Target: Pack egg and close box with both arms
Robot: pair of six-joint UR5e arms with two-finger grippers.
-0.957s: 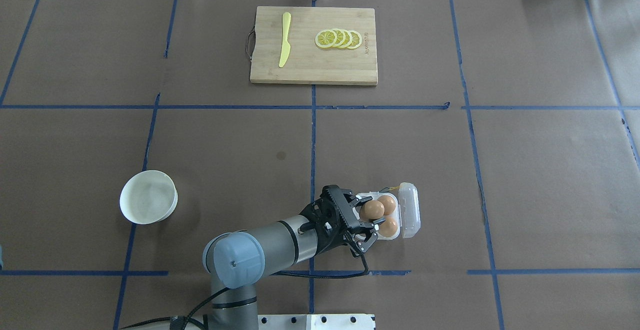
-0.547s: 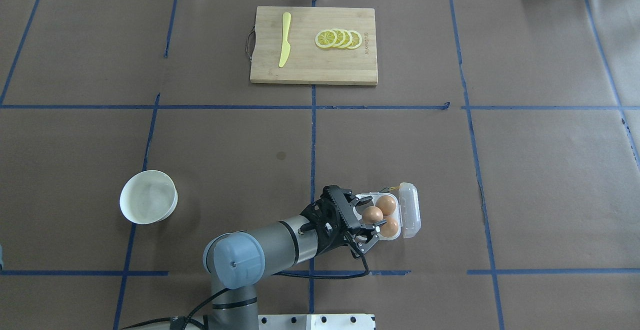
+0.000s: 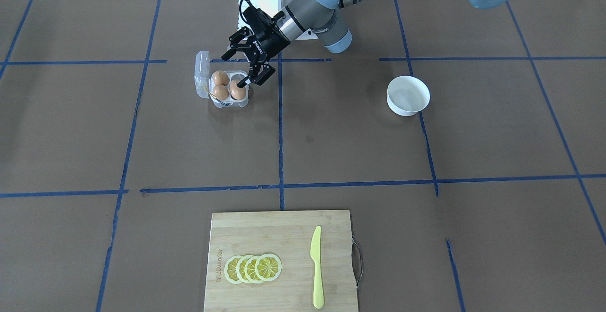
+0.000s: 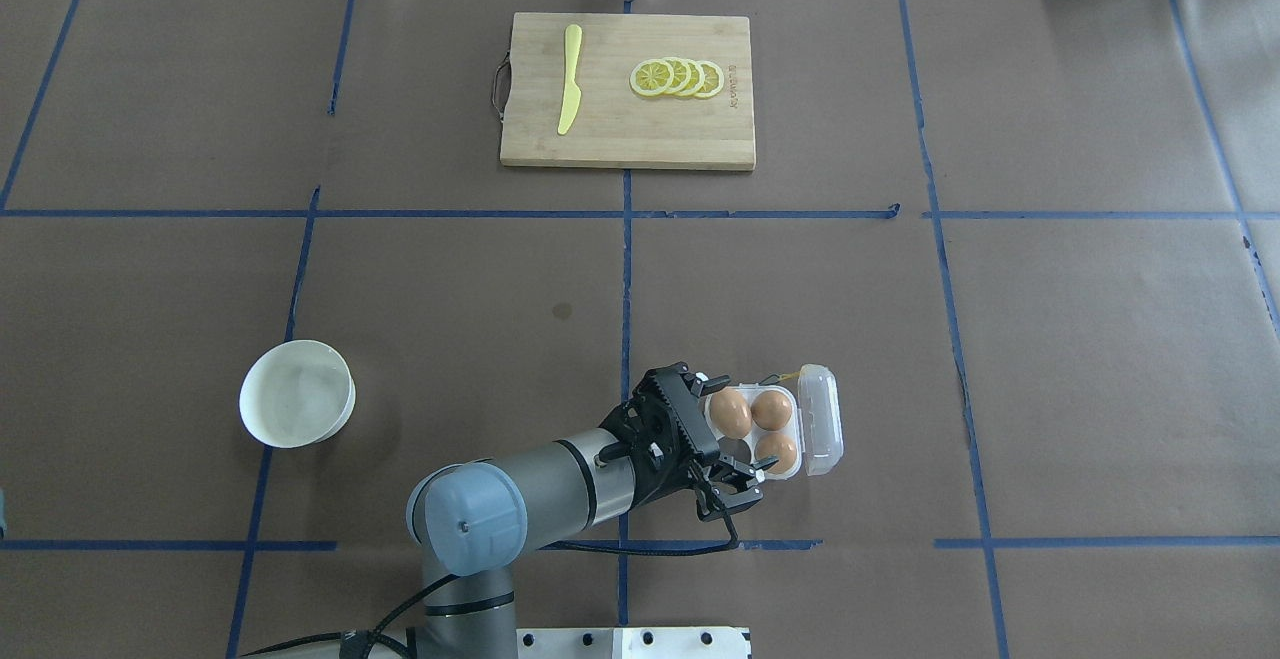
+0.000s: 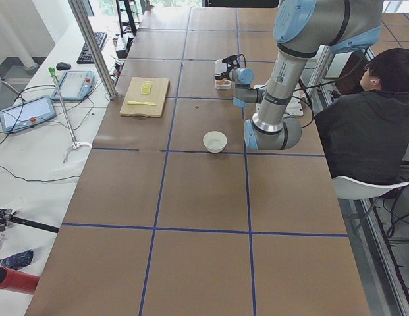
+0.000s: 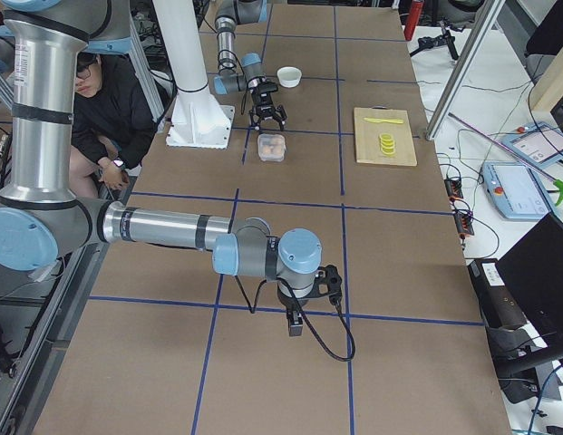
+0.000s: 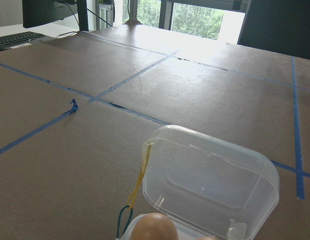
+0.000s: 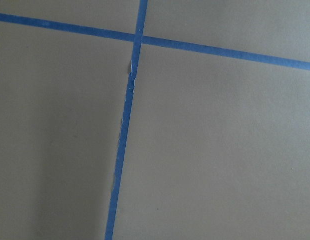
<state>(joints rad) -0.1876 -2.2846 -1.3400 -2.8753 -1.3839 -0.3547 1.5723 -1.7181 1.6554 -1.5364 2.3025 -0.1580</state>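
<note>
The clear egg carton sits near the table's front, right of centre, with its lid swung open to the right. Three brown eggs lie in its cups. The egg nearest my left gripper rests in the far-left cup, also visible in the front view. The near-left cup is bare. My left gripper is open at the carton's left side, fingers spread, holding nothing. The left wrist view shows the lid and an egg top. My right gripper shows only in the right side view; it is open and empty.
A white bowl stands at the front left. A wooden cutting board with a yellow knife and lemon slices lies at the far middle. A yellow string hangs at the carton's far edge.
The egg held in my left gripper has gone down into the carton's far-left cup. The gripper's fingers have spread and let go of it.
</note>
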